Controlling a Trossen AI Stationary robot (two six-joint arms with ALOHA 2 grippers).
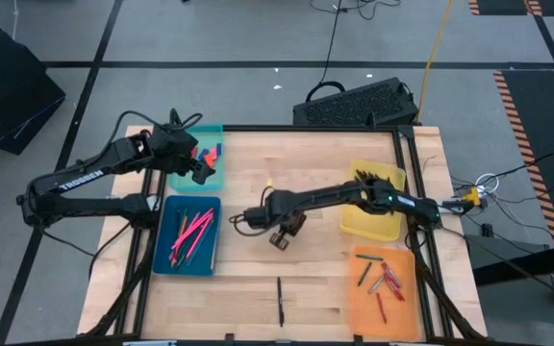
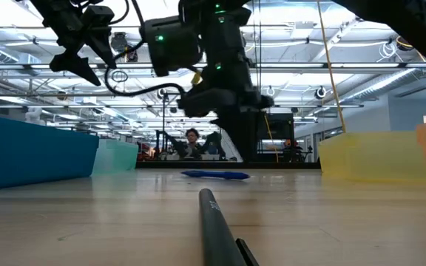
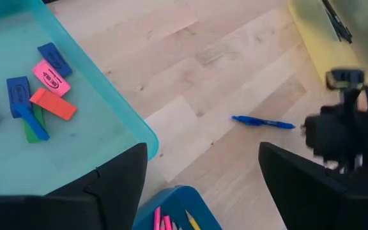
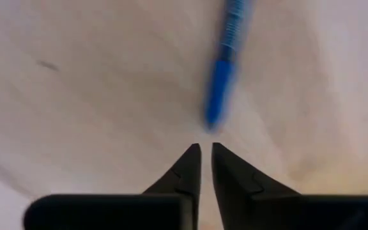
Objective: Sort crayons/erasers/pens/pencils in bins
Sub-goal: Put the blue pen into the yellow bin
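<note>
**Blue pen next, right arm is right over it**

Your right gripper [image 4: 206,160] hangs just over the blue pen [image 3: 262,122] in the middle of the table [image 1: 325,279], because that pen is not in a bin yet. Its fingers are nearly together and hold nothing. Your left gripper [image 3: 203,172] waits, fingers wide, over the teal bin [image 3: 117,108] with the erasers [image 3: 34,96] in it.
</note>
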